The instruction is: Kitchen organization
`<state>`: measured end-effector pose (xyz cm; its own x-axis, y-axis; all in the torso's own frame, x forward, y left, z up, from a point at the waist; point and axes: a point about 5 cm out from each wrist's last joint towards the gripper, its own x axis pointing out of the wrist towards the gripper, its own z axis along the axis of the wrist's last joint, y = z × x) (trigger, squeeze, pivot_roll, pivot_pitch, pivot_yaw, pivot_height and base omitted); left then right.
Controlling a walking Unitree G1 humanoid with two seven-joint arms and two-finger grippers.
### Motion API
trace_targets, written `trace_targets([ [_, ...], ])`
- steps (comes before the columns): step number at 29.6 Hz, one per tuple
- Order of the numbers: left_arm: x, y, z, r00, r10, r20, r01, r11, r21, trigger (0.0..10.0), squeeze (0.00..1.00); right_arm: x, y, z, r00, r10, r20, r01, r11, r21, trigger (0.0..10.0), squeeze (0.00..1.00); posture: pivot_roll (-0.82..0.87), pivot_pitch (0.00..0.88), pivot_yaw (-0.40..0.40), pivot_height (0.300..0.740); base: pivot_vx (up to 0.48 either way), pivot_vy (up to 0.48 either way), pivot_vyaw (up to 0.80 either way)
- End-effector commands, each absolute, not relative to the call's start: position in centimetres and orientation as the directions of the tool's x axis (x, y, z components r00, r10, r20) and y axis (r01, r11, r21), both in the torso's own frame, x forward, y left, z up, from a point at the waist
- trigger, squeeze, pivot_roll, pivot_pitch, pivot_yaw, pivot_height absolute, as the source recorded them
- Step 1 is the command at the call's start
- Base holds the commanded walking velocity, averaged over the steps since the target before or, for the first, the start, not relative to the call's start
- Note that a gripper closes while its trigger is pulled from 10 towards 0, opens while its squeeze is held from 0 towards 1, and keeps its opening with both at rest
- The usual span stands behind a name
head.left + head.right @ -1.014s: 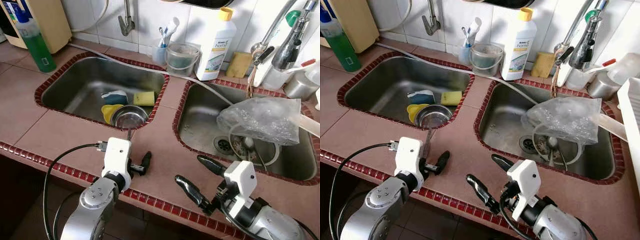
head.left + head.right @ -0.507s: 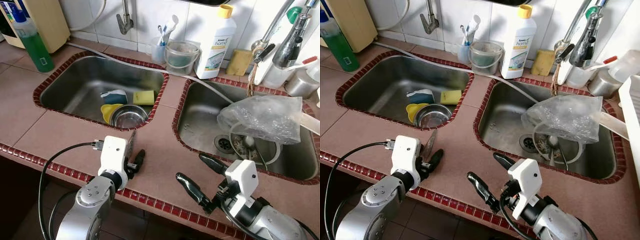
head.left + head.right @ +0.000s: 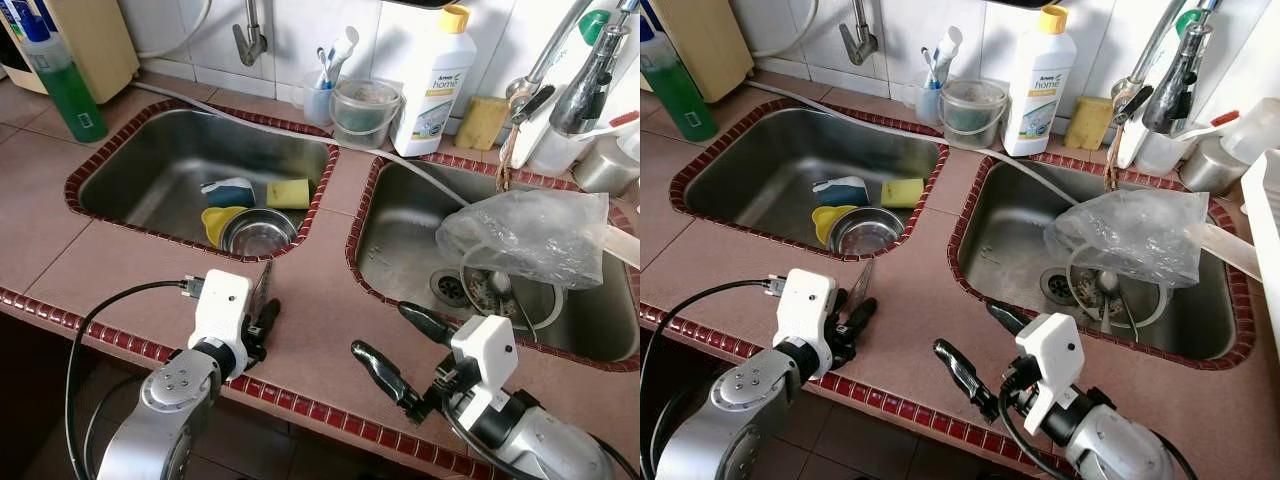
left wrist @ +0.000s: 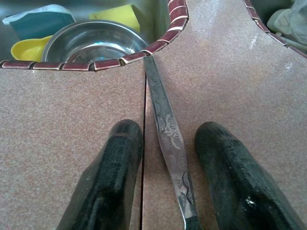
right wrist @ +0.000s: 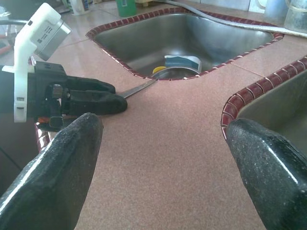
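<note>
Two grippers: both are seen over the front edge of the table, ahead of the twin sinks.
Change noted: across the last second the left gripper point(image 4: 165, 153) is moved a little to the left, and its fingers point(image 4: 108, 187) are brought in around the utensil handle.
Left fingers: partly open, one on each side of the handle with narrow gaps showing in the left wrist view; no grip is yet made.
Task item: a flat metal utensil point(image 4: 168, 139), patterned along its handle, is lying on the table point(image 3: 320, 300) with its far end touching the rim of the left sink point(image 3: 120, 160). Which kind of utensil cannot be told.
Right gripper point(image 3: 390, 345): held wide open above the table near the right sink point(image 3: 985, 265); nothing is held, and it is little changed.
Sink contents: a steel bowl point(image 3: 255, 232), a yellow dish and sponges are seen in the left sink.
Meaning for task: alignment is judged complete; closing on the handle is judged the next step.
Risk: the thin handle lies flat, so a slip is judged possible.
</note>
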<state>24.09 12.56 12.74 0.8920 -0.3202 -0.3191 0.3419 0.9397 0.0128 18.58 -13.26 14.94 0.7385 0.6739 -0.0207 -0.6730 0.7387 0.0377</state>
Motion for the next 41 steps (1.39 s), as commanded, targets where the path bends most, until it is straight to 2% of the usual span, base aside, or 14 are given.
trace_targets([
  [1,23.6,12.7,11.6,0.860,-0.326,-0.393,0.353,0.936,-0.005,0.0,0.00,18.6,-13.2,15.0,0.734,0.678,-0.017,-0.678,0.735,0.032,10.0,0.00,-0.15,0.160,-0.013,0.740,0.000,0.000,0.00],
  [19,22.1,13.6,11.5,0.837,-0.324,-0.440,0.366,0.930,0.012,0.0,0.00,18.8,-13.2,14.9,0.731,0.682,-0.016,-0.682,0.731,0.025,10.0,0.00,-0.13,0.167,-0.009,0.740,0.000,0.000,0.00],
  [33,23.0,13.1,12.2,0.850,-0.332,-0.408,0.368,0.930,0.009,0.0,0.00,19.2,-13.1,15.1,0.736,0.677,-0.002,-0.677,0.736,0.020,10.0,0.00,-0.13,0.166,-0.005,0.740,0.000,0.000,0.00],
  [41,24.0,13.2,14.0,0.880,-0.327,-0.343,0.344,0.939,-0.013,0.0,0.00,19.3,-13.2,15.1,0.737,0.676,0.000,-0.676,0.737,0.018,10.0,0.00,-0.13,0.166,-0.008,0.740,0.000,0.000,0.00],
])
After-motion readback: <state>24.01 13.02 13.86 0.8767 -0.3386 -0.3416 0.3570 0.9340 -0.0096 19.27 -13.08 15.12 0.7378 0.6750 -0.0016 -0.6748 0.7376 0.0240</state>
